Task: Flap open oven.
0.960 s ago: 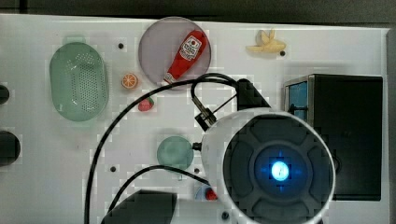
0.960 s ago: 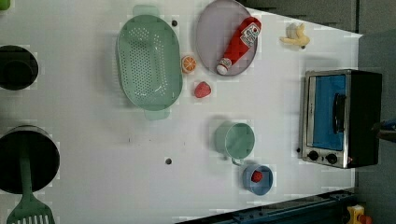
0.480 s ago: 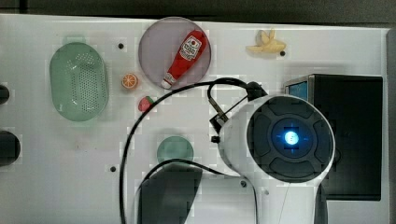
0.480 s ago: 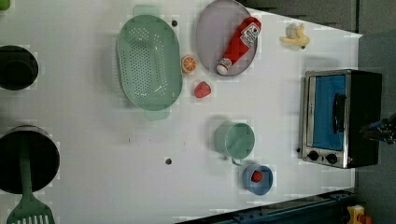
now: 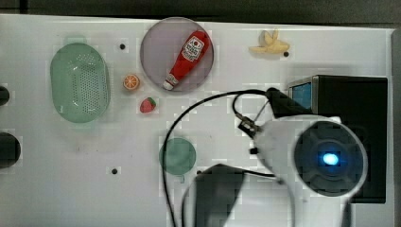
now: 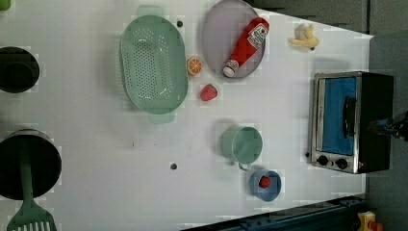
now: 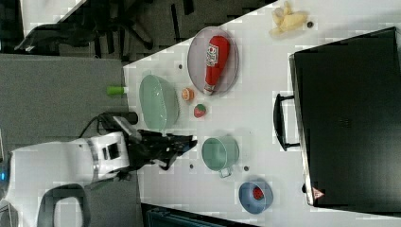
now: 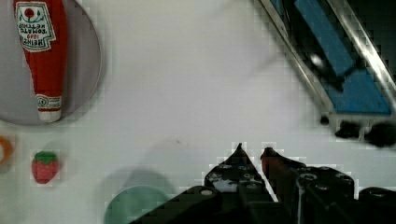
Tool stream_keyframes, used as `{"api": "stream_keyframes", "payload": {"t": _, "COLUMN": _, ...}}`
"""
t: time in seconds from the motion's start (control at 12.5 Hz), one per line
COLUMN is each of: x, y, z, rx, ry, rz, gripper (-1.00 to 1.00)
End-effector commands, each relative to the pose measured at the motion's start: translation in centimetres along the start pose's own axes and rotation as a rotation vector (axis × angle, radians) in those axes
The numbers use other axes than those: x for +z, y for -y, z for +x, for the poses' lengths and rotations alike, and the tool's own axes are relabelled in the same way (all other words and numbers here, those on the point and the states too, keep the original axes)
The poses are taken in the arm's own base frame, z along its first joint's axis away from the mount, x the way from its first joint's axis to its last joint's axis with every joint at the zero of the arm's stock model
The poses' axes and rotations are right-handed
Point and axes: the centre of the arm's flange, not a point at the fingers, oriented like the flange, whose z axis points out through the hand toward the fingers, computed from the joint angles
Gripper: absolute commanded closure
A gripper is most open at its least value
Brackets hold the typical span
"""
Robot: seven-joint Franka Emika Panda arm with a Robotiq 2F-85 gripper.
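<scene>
1. Top view: the toaster oven (image 5: 352,104) sits partly under the arm.
2. Right view: the fingers (image 7: 187,142) hover above the worktop (image 7: 255,118), well apart from the oven.
3. Wrist view: the fingers stand narrowly apart, holding nothing; the closed oven door (image 8: 327,60) lies ahead of them.

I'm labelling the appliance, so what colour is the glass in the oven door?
Blue-tinted glass in the oven door, framed in silver; the left view shows it best.
</scene>
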Motion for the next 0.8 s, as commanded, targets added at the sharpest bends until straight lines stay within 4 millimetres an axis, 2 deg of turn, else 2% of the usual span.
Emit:
{"api": "stream_keyframes", "payload": {"t": 0.08, "x": 2.6, "y": -4.8, "z": 2.2, "rx": -0.236, "ry": 0.012, "rz": 0.014, "gripper": 0.65}}
{"api": "stream_keyframes", "payload": {"t": 0.4, "x": 5.8, "y": -8.7, "z": 5.4, "rx": -0.493, "ry": -0.033, "rz": 0.005, "gripper": 0.65}}
{"api": "stream_keyframes", "payload": {"t": 0.56, "x": 7.7, "y": -10.2, "z": 6.6, "rx": -0.528, "ry": -0.046, "rz": -0.011, "gripper": 0.65}}
{"api": "stream_keyframes", "payload": {"t": 0.8, "x": 10.8, "y": -12.0, "z": 7.7, "rx": -0.492, "ry": -0.023, "rz": -0.034, "gripper": 0.65}}
